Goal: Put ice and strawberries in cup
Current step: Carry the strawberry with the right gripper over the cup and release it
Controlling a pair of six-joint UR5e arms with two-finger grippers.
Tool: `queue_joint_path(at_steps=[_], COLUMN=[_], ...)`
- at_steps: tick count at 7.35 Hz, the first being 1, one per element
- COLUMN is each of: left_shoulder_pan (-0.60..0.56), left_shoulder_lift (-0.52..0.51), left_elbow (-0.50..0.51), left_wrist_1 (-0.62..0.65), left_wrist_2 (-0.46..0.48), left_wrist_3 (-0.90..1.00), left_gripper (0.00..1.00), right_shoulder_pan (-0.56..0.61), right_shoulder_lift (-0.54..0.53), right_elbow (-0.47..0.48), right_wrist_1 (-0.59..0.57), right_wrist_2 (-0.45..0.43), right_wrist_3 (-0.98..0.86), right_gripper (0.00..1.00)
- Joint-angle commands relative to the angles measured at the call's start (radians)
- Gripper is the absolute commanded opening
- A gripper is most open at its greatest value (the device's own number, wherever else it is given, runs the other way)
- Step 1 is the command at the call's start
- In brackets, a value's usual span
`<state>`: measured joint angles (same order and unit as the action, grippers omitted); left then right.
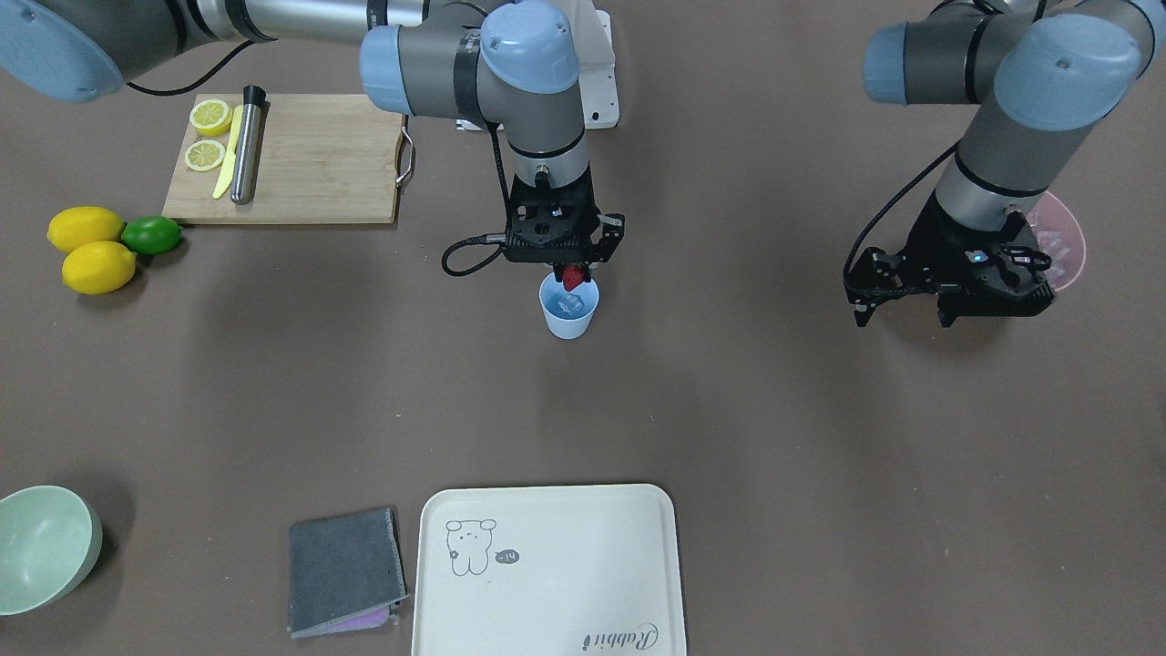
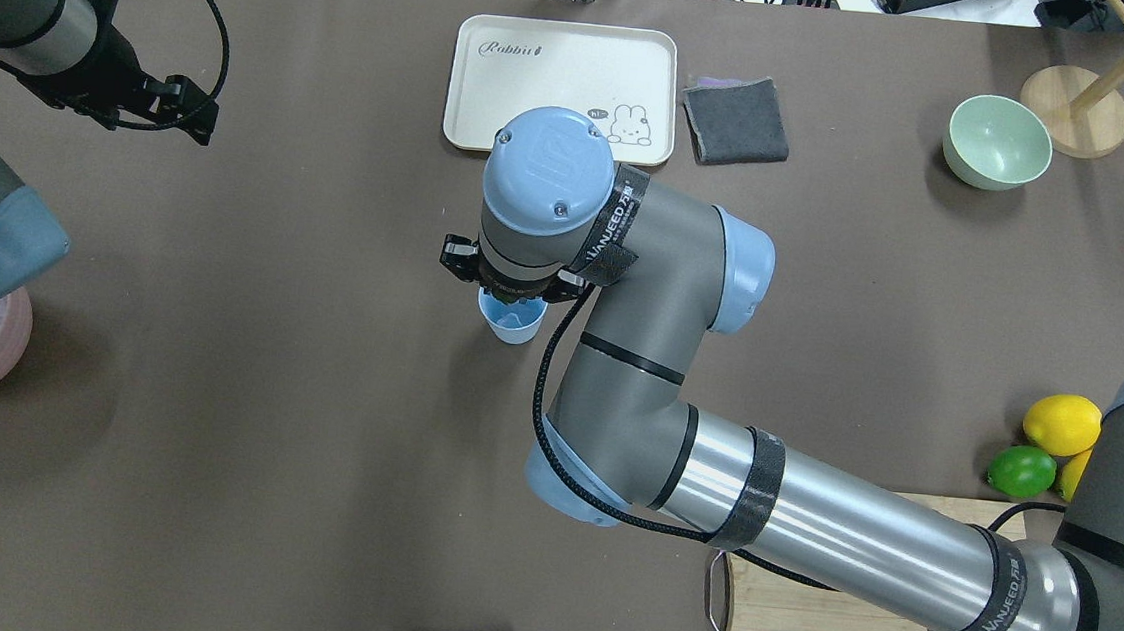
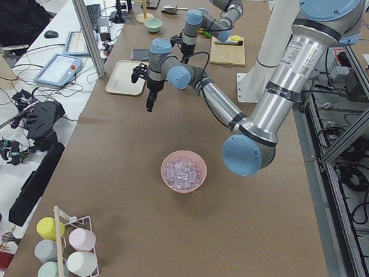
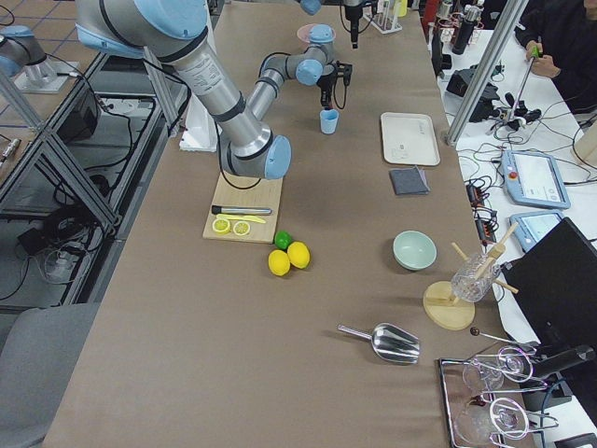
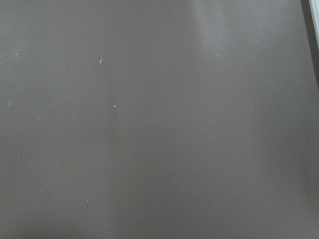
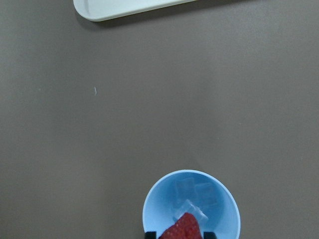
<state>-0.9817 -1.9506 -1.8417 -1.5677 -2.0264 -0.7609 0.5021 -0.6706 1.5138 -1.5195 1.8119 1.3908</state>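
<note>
The cup is light blue, the ice in it is clear with a pale blue cast, and the strawberry above it is red. The table is brown. The tray is cream with a dark line-drawn rabbit. The cloth is charcoal grey with a lilac underside. One bowl is pale green, another pink. The lemons are yellow, the lime green, the cutting board pale wood.
</note>
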Motion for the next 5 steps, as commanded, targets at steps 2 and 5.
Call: queue_joint_path(at_steps=[2,5], left_shoulder_pan=[-0.002,-0.148], left_shoulder_lift=[-0.002,-0.001], left_elbow=[0.004,0.006], left_wrist_1=[0.002,0.11], left_wrist_2=[0.0,-0.087], left_wrist_3=[0.0,0.212], left_gripper=[0.98,0.98], right_shoulder_pan=[0.01,0.215], right_shoulder_lift=[0.005,-0.215], right_elbow=[-0.015,0.286], right_wrist_1=[0.013,-0.155], right_wrist_2=[-0.003,0.211], right_wrist_3=[-0.015,-0.245], right_gripper=[0.99,1.0])
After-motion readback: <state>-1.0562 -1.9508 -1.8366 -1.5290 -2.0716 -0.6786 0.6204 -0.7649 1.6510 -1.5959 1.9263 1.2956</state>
